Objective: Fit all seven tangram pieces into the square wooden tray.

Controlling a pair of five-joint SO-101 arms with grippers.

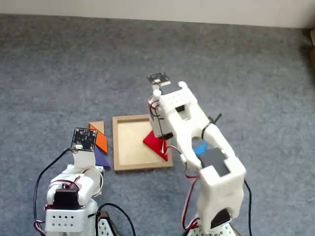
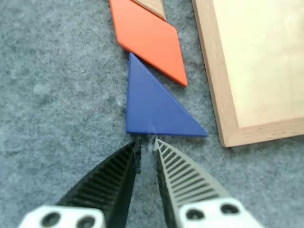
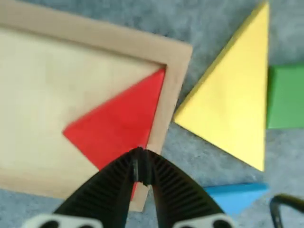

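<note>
The square wooden tray (image 1: 118,147) lies mid-table. A red triangle (image 3: 118,123) rests in its corner, one edge lying along the rim (image 3: 173,85). My right gripper (image 3: 141,159) is shut, its tips on the red triangle's edge near that rim. Beside the tray's other side lie a dark blue triangle (image 2: 152,107), an orange parallelogram (image 2: 149,38) and a wood-coloured triangle (image 2: 152,5). Partly open, my left gripper (image 2: 146,142) has its tips right against the dark blue triangle's edge. Outside the tray near the right arm are a yellow triangle (image 3: 232,95), a green piece (image 3: 285,97) and a light blue triangle (image 3: 232,197).
Everything sits on grey carpet. The right arm (image 1: 197,137) hangs over the tray's right side and hides the pieces beyond it in the high view. The left arm's base (image 1: 69,206) stands at the front left.
</note>
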